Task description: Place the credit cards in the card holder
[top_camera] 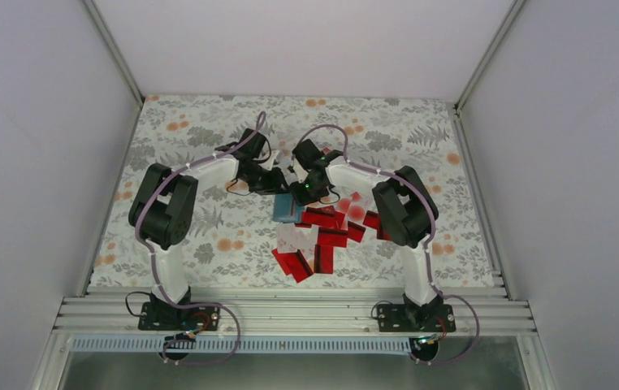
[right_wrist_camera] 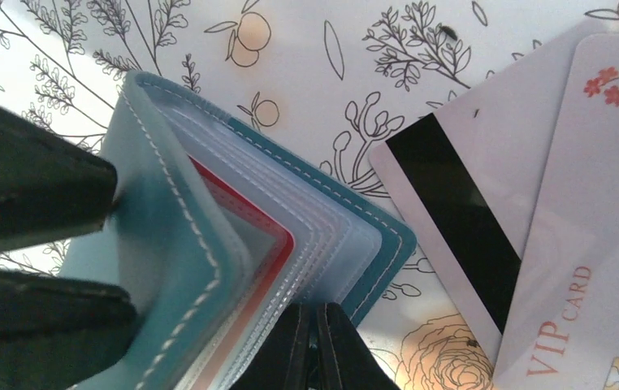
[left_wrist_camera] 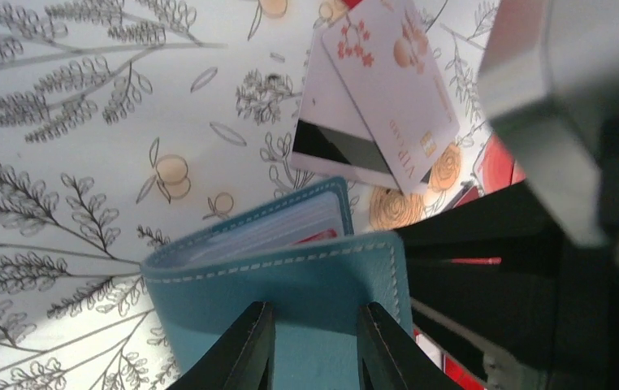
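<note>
Desk [top_camera: 192, 130] has a floral cloth with line-drawn branches and orange blossoms. Credit cards [top_camera: 322, 236] lie in a loose red heap by the right arm, overlapping, some hidden under the arm. Card holder [top_camera: 287, 210] is teal with a stitched, leather-like cover. It sits mid-desk just left of the heap, open like a book with its clear plastic sleeves [right_wrist_camera: 326, 231] fanned. A red-edged sleeved card [right_wrist_camera: 278, 244] is inside. VIP card [right_wrist_camera: 590, 244] is pale and reads "VIP CARD", with red blossoms and a gold chip cut off by the frame. It overlaps a white striped card [right_wrist_camera: 452, 203]. Left gripper [left_wrist_camera: 314, 321] is closing on the holder's cover. Right gripper [right_wrist_camera: 317, 349] has its fingers nearly together at the sleeve edges, with a thin strip of red card behind showing between them in the left wrist view
</note>
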`<action>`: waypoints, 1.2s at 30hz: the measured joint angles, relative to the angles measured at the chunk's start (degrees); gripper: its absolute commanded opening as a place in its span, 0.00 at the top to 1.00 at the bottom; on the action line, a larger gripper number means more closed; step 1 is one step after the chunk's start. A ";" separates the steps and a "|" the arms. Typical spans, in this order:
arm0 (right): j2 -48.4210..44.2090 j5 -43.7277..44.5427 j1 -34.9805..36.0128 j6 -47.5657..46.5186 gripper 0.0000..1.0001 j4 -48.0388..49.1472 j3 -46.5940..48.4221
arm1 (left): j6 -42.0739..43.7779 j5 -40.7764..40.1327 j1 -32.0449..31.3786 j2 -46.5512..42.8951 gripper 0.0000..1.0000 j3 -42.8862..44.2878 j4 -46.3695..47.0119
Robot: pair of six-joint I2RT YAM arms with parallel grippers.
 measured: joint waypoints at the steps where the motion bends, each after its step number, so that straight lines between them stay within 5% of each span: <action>1: 0.00 -0.07 -0.02 0.15 0.96 0.04 -0.02 | 0.02 0.44 0.00 0.02 0.73 -0.39 0.02; 9: 0.11 -1.29 -0.42 0.13 0.93 0.39 -0.17 | -0.24 2.82 0.20 2.10 0.80 -2.99 2.58; 24: -3.76 1.40 0.24 -4.76 0.74 4.11 -6.84 | -1.53 3.06 0.37 6.45 0.81 2.80 -0.87; 36: -5.49 1.66 2.82 -6.64 0.76 1.49 -8.44 | -1.95 3.08 0.24 7.10 0.82 3.78 -1.07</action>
